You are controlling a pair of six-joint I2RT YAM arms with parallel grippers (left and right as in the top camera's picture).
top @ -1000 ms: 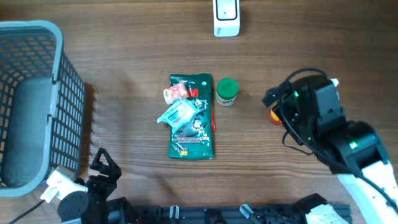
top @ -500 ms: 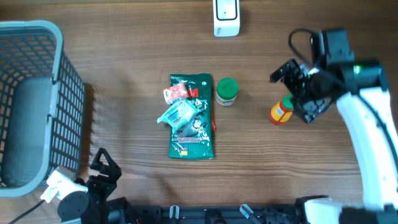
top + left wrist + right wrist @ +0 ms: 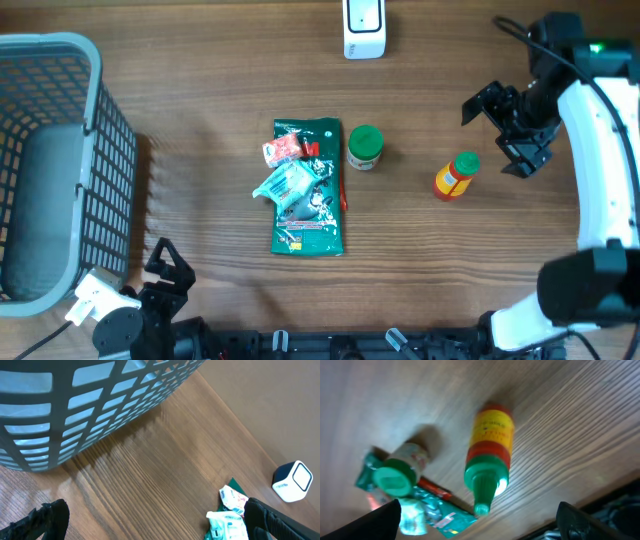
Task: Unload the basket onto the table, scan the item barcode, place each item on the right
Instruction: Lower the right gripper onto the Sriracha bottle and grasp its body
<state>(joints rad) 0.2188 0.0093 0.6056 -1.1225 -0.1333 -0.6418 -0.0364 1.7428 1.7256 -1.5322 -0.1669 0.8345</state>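
Hovering apart from the sauce bottle (image 3: 456,175), the right hand (image 3: 503,137) has both fingers spread wide and holds nothing. The bottle sits on the worktop (image 3: 200,90) just inboard of that hand, toward the robot's left and a bit nearer the robot's base. No contact yet. The bottle looks upright with its green cap up, so the long axis is roughly vertical. The right wrist view backs this up, showing the cap closest to the camera, but a slight tilt can't be ruled out. The left hand (image 3: 152,519) is also fully open and empty, parked near the basket (image 3: 95,110) and well apart from every item. The right arm is clearly the nearer one. Other candidates are a green-lidded jar (image 3: 364,146) and a green pouch (image 3: 310,215) with small packets (image 3: 285,168) on top, all mid-worktop and further from the right hand. My guess is the bottle is the pick. The scanner (image 3: 363,28) stands at the far edge, centre, so a grabbed item would travel left and away from the robot. No barcode is readable in any view. The next move probably needs a top-down approach from above the bottle, with the fingers closing across the body below the cap.
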